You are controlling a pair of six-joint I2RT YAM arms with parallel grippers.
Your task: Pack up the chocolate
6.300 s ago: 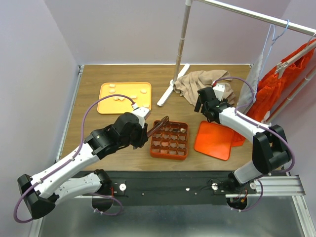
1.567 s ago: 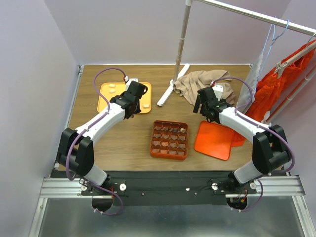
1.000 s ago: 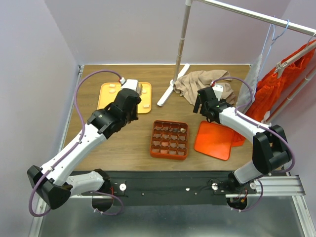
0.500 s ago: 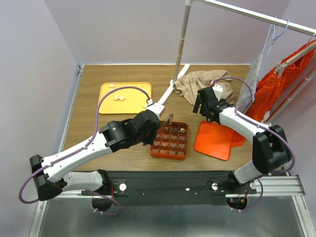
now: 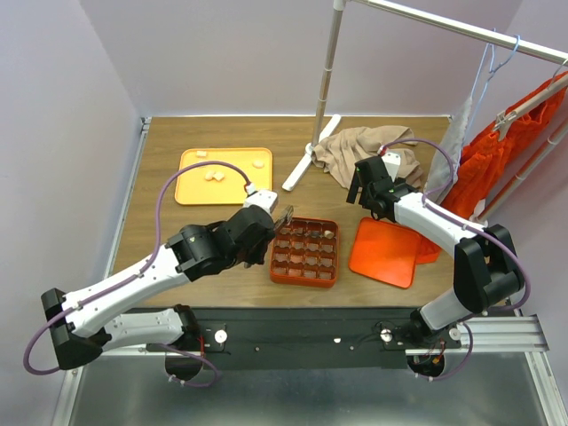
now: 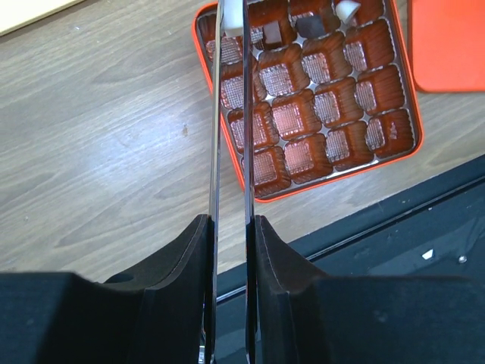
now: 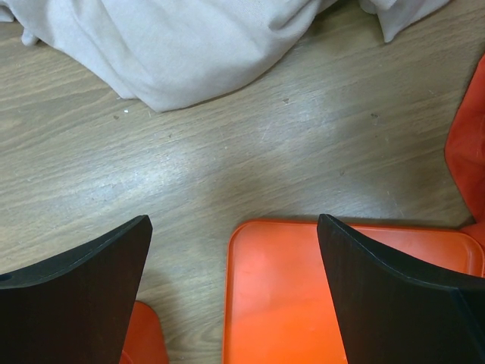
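My left gripper point(image 6: 229, 220) is shut on a pair of thin metal tongs point(image 6: 214, 136). The tongs' tips pinch a cream-white chocolate point(image 6: 231, 17) over the far-left corner of the orange gridded box point(image 5: 304, 251). In the top view the left gripper point(image 5: 272, 222) sits at the box's left edge. Two brown pieces point(image 6: 270, 32) and a white one point(image 6: 347, 9) lie in the box's far row. More cream chocolate point(image 5: 213, 175) rests on the yellow-orange tray point(image 5: 191, 188). My right gripper point(image 7: 233, 220) is open and holds nothing, above the flat orange lid point(image 7: 341, 296).
A beige cloth point(image 5: 364, 151) lies at the back right beside a white pole stand point(image 5: 324, 80). Red garments point(image 5: 515, 142) hang at the right edge. The orange lid point(image 5: 386, 251) lies right of the box. A black rail point(image 5: 355, 333) runs along the near edge.
My left arm has swung from the yellow-orange tray to the gridded box with the tongs, then shifted a little left over the box's corner. The right arm has not moved.
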